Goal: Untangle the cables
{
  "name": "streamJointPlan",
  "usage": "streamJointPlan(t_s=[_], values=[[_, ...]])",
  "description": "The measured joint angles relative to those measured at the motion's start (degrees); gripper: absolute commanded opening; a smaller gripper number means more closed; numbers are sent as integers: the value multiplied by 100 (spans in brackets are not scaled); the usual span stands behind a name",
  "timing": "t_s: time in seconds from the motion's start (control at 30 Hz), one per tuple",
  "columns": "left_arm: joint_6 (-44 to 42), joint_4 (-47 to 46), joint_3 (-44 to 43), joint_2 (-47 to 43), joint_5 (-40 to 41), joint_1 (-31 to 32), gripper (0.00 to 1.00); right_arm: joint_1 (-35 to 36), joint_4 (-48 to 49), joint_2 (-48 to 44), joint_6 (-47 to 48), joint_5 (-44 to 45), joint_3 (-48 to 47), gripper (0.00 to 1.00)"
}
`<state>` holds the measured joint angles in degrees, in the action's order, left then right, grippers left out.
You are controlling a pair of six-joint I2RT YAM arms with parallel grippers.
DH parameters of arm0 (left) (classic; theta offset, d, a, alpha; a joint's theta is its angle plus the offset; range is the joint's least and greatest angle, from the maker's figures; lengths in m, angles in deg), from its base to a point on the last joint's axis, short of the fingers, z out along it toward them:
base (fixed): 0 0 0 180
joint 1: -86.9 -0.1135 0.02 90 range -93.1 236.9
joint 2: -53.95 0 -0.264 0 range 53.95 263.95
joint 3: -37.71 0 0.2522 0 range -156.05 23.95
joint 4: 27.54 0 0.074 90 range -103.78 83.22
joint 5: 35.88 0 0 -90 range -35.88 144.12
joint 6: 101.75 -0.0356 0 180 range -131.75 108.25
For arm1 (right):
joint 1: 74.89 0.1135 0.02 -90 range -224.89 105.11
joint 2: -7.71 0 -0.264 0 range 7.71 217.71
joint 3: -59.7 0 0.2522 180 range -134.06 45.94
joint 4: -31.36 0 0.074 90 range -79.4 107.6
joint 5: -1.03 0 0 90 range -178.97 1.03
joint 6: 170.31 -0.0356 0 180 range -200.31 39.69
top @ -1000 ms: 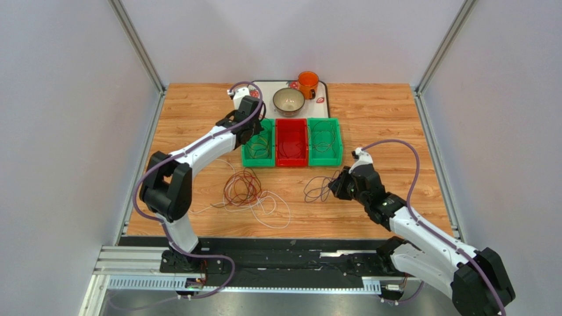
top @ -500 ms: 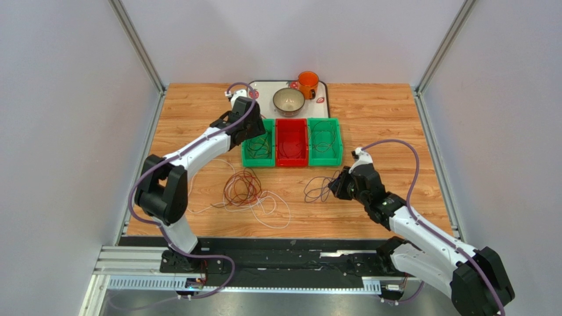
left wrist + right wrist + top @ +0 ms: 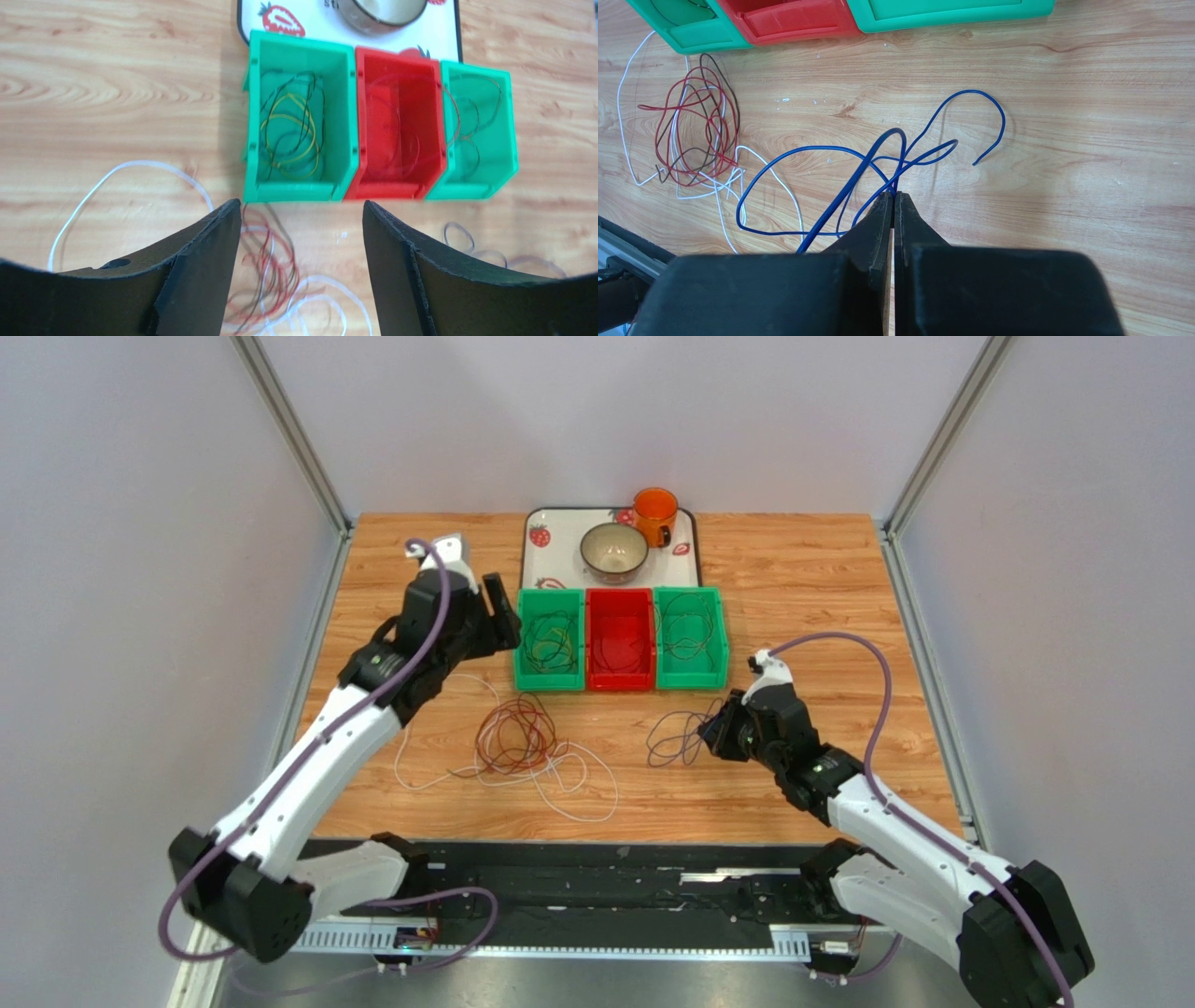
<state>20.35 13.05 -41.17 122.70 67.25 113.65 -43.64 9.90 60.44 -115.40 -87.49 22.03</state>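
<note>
Looking from the top cam first: my left gripper (image 3: 505, 623) hangs spread wide and empty just left of the leftmost green plastic bin (image 3: 547, 683), and my right gripper (image 3: 711, 730) pinches a thin blue cable (image 3: 673, 742) on the wooden table (image 3: 814, 574). Left wrist cam: yellow and dark cables (image 3: 288, 133) lie coiled in that bin, with the red-white-dark tangle (image 3: 270, 259) just outside it. Right wrist cam: jaws clamped tight on the blue loop.

bowl (image 3: 388, 8) cut by top edge, blue cable (image 3: 892, 133) end hidden under fingers (image 3: 873, 225)
</note>
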Motion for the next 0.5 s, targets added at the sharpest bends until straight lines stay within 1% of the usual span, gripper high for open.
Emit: streamJointPlan(t_s=[0.1,0.2,0.27,0.4,0.5], values=[[-50,544,297,-885,-81,0,79,-4,0,-2,0,2,0,0],[-79,1069,568,-1744,-92,0,79,-7,-2,-20,-2,4,0,0],[-136,1593,625,-2199,-107,0,79,-11,-2,-48,-2,4,0,0],[-317,2387,595,-2608,-70,0,79,-20,-74,-197,0,11,-15,0],[-424,2752,597,-2800,28,0,78,-20,-444,-345,17,59,-269,0]])
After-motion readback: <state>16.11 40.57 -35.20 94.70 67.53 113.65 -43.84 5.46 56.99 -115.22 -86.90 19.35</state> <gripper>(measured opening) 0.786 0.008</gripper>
